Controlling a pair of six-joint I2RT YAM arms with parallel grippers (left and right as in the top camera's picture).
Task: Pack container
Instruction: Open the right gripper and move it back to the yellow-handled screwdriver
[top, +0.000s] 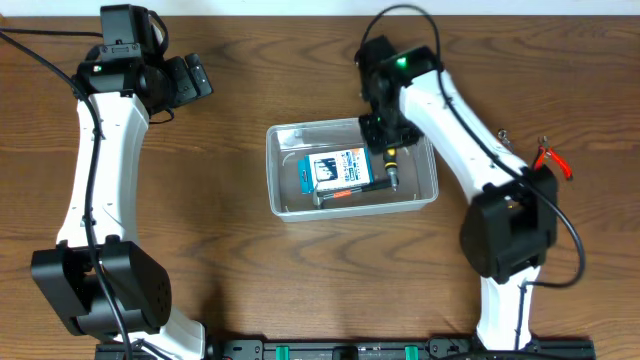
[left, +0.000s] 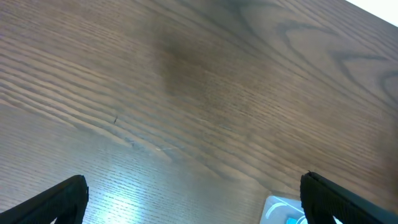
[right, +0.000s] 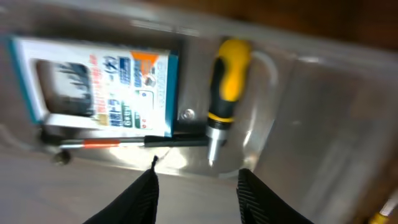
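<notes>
1. Overhead view: the container (top: 425, 190) is seen near the middle of the brown wooden table (top: 250, 280). It is a clear rectangular tub with rounded corners and a rim. Inside it are laid a blue-and-white box (top: 335, 170), a yellow-handled screwdriver (top: 391, 168) just right of the box, and a thin tool (top: 345, 195) with a black and orange shaft along the box's near edge. The right gripper (top: 385, 130) is held over the far right part of the tub. The left gripper (top: 190, 80) is well apart from it, at the far left. Red-handled pliers (top: 552, 160) lie on the table beside the right arm.

2. Left wrist view: the left gripper (left: 193, 179) is spread wide, with mostly bare wood grain between its fingers (left: 62, 199).

3. Right wrist view: the picture is blurred. The right gripper (right: 196, 180) is parted and nothing is gripped. Below it the container's clear wall (right: 323, 81), the box (right: 102, 78), the screwdriver (right: 227, 87) and the thin tool (right: 124, 142) are seen.
</notes>
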